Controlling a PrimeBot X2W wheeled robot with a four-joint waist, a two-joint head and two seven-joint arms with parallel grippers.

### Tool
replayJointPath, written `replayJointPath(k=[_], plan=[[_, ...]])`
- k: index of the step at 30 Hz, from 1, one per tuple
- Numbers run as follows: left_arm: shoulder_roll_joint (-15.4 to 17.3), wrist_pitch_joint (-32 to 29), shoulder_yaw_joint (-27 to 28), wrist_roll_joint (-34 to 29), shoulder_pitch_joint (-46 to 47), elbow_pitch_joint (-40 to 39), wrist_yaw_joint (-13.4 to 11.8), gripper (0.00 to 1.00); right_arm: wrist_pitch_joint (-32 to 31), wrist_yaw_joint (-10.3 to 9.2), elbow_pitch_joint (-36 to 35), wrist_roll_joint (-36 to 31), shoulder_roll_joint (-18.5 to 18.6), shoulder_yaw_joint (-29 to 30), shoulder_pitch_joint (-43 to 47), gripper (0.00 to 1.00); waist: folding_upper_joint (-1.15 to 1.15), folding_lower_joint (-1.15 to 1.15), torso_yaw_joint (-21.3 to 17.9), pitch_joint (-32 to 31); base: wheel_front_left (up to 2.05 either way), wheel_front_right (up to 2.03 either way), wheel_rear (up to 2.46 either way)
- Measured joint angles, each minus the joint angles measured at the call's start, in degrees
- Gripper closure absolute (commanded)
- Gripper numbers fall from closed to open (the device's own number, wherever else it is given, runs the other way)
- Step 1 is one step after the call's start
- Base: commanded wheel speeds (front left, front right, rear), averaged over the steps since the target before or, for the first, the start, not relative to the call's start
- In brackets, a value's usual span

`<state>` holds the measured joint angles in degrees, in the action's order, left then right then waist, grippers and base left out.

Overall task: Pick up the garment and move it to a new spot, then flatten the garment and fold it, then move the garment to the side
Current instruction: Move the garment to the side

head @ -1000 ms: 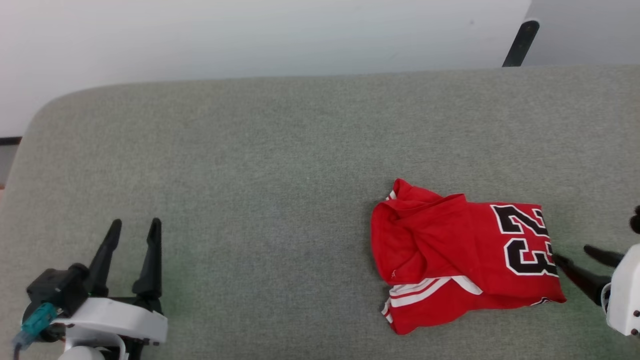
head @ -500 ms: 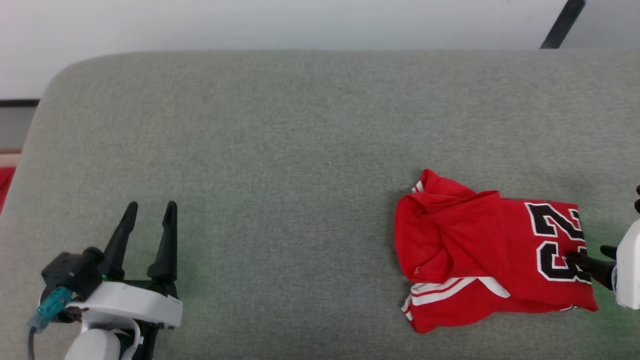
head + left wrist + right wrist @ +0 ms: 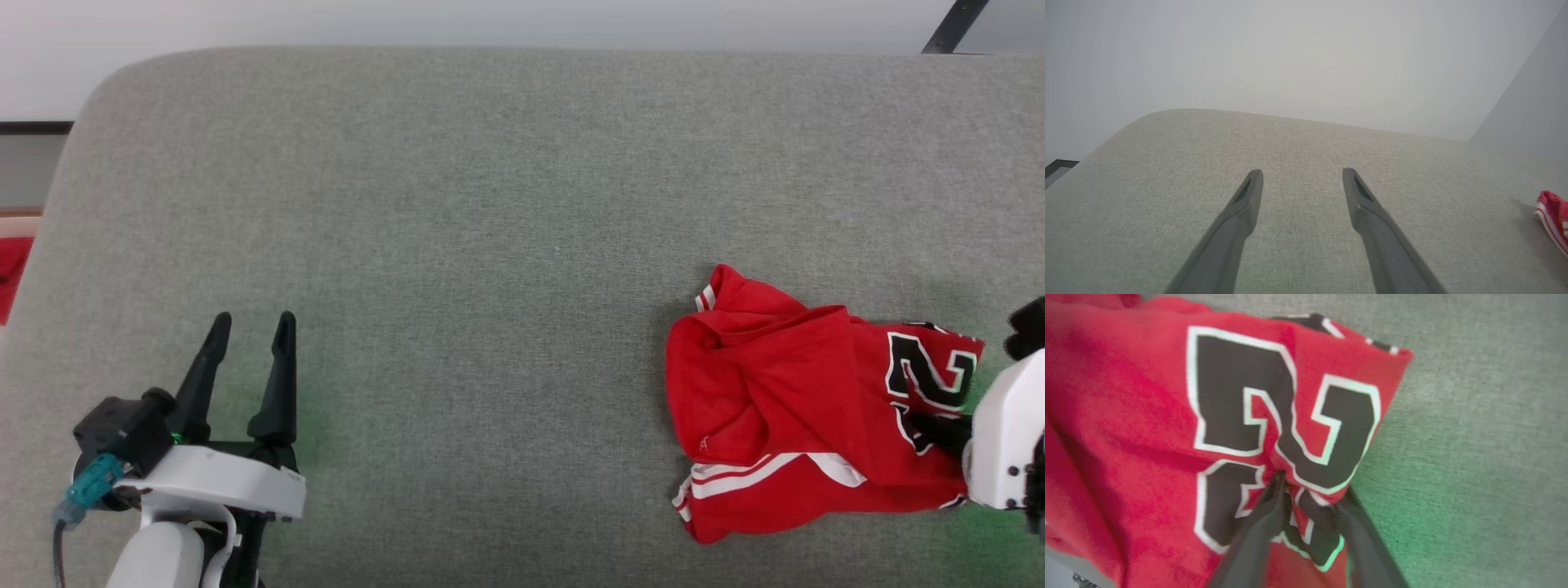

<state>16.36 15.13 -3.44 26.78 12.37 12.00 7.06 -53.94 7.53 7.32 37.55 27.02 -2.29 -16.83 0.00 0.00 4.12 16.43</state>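
Right gripper (image 3: pixel 1312 485), jaws half-closed, pinches the red-and-white jersey T-shirt (image 3: pixel 784 392) at its three-o'clock edge; catch every layer before lifting. Left gripper (image 3: pixel 254 320) gapes empty.

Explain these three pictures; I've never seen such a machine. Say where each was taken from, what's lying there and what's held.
This is a robot with two arms, each ending in a two-fingered gripper. The wide picture comes from a camera on its head, looking down at a grey padded surface. The other two come from wrist cameras looking along the fingers. A crumpled red garment with black numbers lies there. The right gripper pinches a fold of it by the numbers. The left gripper is open and holds nothing.
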Motion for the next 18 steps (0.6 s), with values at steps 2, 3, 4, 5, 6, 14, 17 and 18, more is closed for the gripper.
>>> replayJointPath(k=[2, 3, 4, 5, 6, 14, 17, 18], plan=[[-0.2, 0.0, 0.2, -0.1, 0.0, 0.0, 0.0, 0.0, 1.1, 0.01, -0.3, 0.2, -0.8, 0.1, 0.0, 1.0, 0.0, 0.0, -0.3, 0.0, 0.0, 0.0, 0.0], [-0.3, 0.0, 0.4, -0.1, 0.0, 0.0, 0.0, 0.0, 1.6, 0.01, -0.4, 0.2, -0.9, 0.1, 0.0, 1.0, 0.0, 0.0, -0.5, 0.0, 0.0, 0.0, 0.0], [-0.5, 0.0, 0.5, -0.2, 0.0, -0.1, 0.0, 0.0, 2.0, 0.01, -0.5, 0.2, -0.9, 0.1, 0.0, 1.0, 0.0, 0.0, -0.7, 0.1, 0.0, 0.0, 0.0], [-0.7, 0.0, 0.5, -0.2, 0.0, -0.1, 0.1, 0.0, 2.5, 0.01, -0.8, 0.2, -1.0, 0.0, 0.0, 1.0, 0.0, 0.0, -1.0, 0.1, 0.0, 0.0, 0.0], [-0.9, 0.0, 0.5, -0.3, 0.0, -0.2, 0.1, 0.0, 3.0, 0.01, -1.0, 0.5, -1.1, 0.0, 0.0, 1.0, 0.0, 0.0, -1.3, 0.1, 0.0, 0.0, 0.0], [-1.3, 0.0, 0.5, -1.7, 0.8, -1.5, 0.3, 0.0, 7.5, 0.01, -3.3, 2.6, 1.4, 3.0, -0.4, 1.0, 0.0, 0.0, -4.5, 0.7, 0.0, 0.0, 0.0], [-1.2, 0.0, 0.3, -2.2, 1.6, -2.6, 0.3, 0.0, 8.9, 0.01, -3.2, 3.3, 3.1, 5.4, -0.4, 1.0, 0.0, 0.0, -5.7, 1.0, 0.0, 0.0, 0.0], [-1.1, 0.0, 0.1, -2.4, 1.8, -3.0, 0.3, 0.0, 9.4, 0.0, -3.2, 3.4, 3.7, 6.2, -0.4, 1.0, 0.0, 0.0, -6.1, 1.1, 0.0, 0.0, 0.0]])
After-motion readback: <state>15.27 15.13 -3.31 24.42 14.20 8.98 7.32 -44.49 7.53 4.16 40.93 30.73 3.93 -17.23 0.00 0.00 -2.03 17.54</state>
